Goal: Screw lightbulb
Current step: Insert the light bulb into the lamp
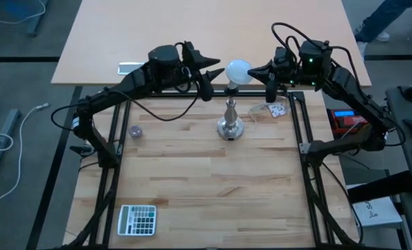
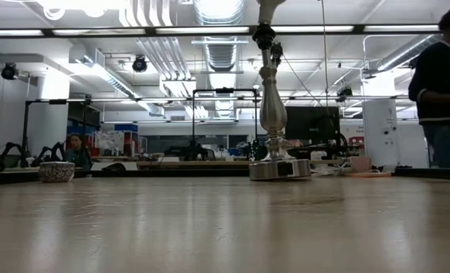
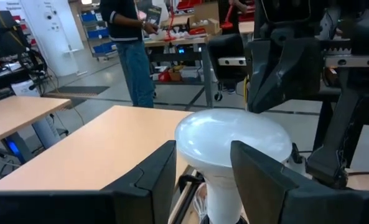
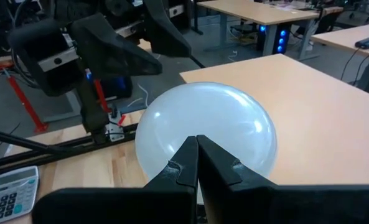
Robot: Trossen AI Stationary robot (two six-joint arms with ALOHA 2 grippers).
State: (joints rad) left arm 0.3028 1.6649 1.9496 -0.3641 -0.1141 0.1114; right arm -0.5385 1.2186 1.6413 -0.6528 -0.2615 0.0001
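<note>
Left claw [image 1: 216, 78] sits high over the far part of the counter [image 1: 192, 180], just left of the lightbulb [image 1: 237, 71]; fingers [image 3: 148, 180] apart, one each side of the bulb's neck in the left wrist view, can't tell if they touch it. Right claw [image 1: 259, 73] is on the other side, just right of the bulb, fingers pressed together with nothing between them; tips point at the globe, contact unclear. The two arms reach in from left and right and face each other across the bulb.

Counter is light wood planks with a dark frame around it. A second, tan desk [image 1: 192, 35] lies beyond the far edge. A person [image 2: 441, 91] in dark top and jeans stands in the room beyond, right side in the low view.

Silver metal stand [image 1: 231, 118] is upright at counter centre-far, round base flat on the wood, slim stem rising. Lightbulb sits on top of the stem, globe up, white and frosted, between both claws; how far it is seated can't be told.

White calculator [image 1: 137, 219] lies near-left on the counter, well apart from the stand. Clear plastic packet [image 1: 272, 110] with something reddish in it lies right of the stand, under the right arm. Small round grey object [image 1: 135, 130] lies left of the stand, under the left arm.
</note>
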